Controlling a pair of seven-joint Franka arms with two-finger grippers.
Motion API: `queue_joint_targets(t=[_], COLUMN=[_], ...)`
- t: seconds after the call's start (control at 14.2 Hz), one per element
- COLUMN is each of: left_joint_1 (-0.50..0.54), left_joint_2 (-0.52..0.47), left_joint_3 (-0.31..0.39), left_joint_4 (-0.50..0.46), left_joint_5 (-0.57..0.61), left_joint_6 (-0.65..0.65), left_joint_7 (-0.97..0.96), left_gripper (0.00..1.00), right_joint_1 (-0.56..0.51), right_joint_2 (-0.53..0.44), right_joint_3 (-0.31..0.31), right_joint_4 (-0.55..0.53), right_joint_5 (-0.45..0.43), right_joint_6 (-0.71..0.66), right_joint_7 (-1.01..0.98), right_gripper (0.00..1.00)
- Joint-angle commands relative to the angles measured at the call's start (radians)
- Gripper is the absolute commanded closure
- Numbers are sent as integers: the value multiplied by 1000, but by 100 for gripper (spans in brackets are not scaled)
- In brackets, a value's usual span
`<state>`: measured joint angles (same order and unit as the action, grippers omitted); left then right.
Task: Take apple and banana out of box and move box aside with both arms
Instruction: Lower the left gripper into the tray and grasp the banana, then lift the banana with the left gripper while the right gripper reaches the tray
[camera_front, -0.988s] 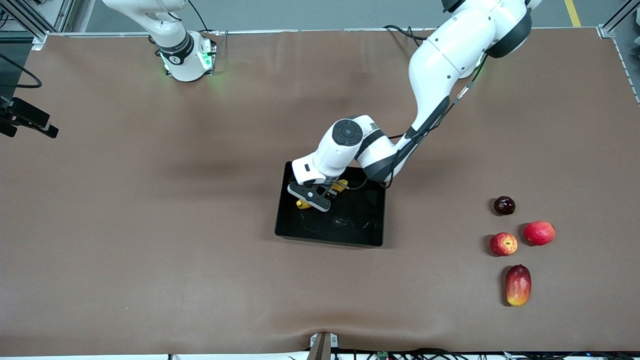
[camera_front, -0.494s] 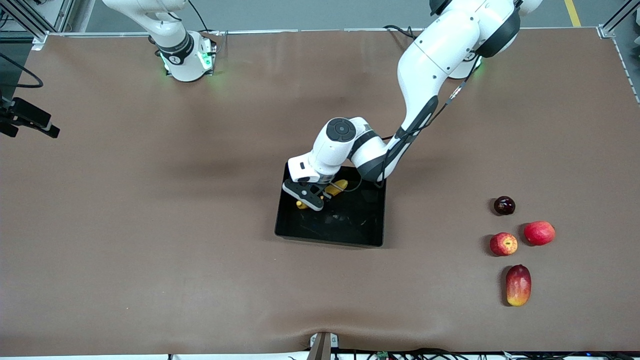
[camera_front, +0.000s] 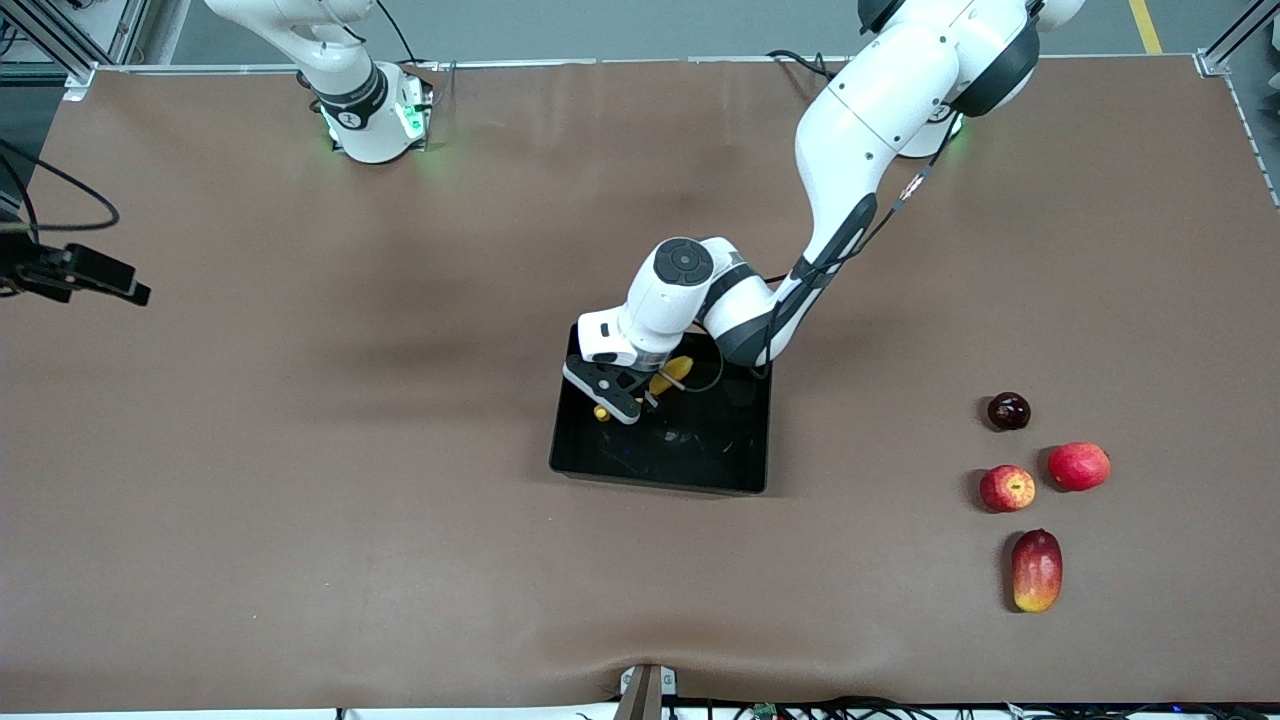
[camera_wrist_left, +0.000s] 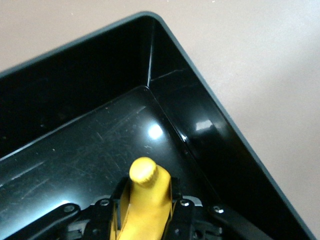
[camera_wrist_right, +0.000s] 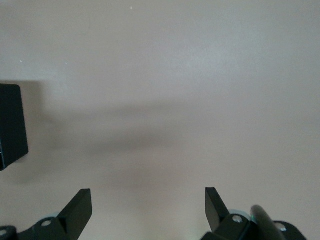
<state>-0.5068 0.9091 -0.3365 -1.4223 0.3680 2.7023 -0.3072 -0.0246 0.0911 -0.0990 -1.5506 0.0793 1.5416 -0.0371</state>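
Note:
The black tray (camera_front: 720, 445) lies mid-table. My left gripper (camera_front: 638, 396) is low inside it, near the corner toward the right arm's end, shut on the yellow banana (camera_front: 673, 371). In the left wrist view the banana (camera_wrist_left: 147, 187) sticks out between the fingers of the left gripper (camera_wrist_left: 146, 212), over the tray's glossy floor (camera_wrist_left: 100, 140). The red apple with yellow streaks (camera_front: 1006, 488) rests on the table toward the left arm's end. My right gripper (camera_front: 125, 288) hangs over the right arm's end of the table, and the right wrist view shows it (camera_wrist_right: 148, 205) open and empty.
Beside the apple lie a plain pinkish-red fruit (camera_front: 1079, 466), a dark round fruit (camera_front: 1009, 411) and a red-and-yellow mango (camera_front: 1036, 570). The table has a brown cover (camera_front: 300, 450). A black corner (camera_wrist_right: 11, 125) shows at the edge of the right wrist view.
My left gripper has moved down a little and closed on the banana. My right gripper has shifted slightly inward over the table.

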Motion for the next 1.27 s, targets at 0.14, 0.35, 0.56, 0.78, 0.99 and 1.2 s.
queue_joint_targets(t=[0.14, 0.35, 0.56, 0.78, 0.99, 1.2], left_joint_1=[8, 13, 33, 82, 154, 255], left_joint_2=[-28, -102, -165, -265, -344, -368], left_joint_3=[5, -1, -10, -9, -6, -15], left_joint_4=[40, 42, 42, 30, 29, 19], left_joint_5=[25, 14, 17, -7, -130, -202], left_joint_6=[2, -77, -147, -183, -336, -421], left_joint_7=[25, 23, 25, 20, -27, -79], left_gripper=[100, 100, 100, 100, 100, 100], right_joint_1=[-11, -8, 2, 64, 130, 228], right_joint_2=[24, 35, 82, 120, 170, 231], right_joint_3=[10, 12, 13, 13, 13, 13], right_joint_4=[23, 20, 9, 12, 12, 12], right_joint_5=[-55, 34, 117, 138, 203, 214], right_joint_6=[-18, -18, -21, 3, 73, 161], right_joint_7=[-50, -43, -40, -24, 37, 118], right_gripper=[0, 0, 0, 0, 0, 0])
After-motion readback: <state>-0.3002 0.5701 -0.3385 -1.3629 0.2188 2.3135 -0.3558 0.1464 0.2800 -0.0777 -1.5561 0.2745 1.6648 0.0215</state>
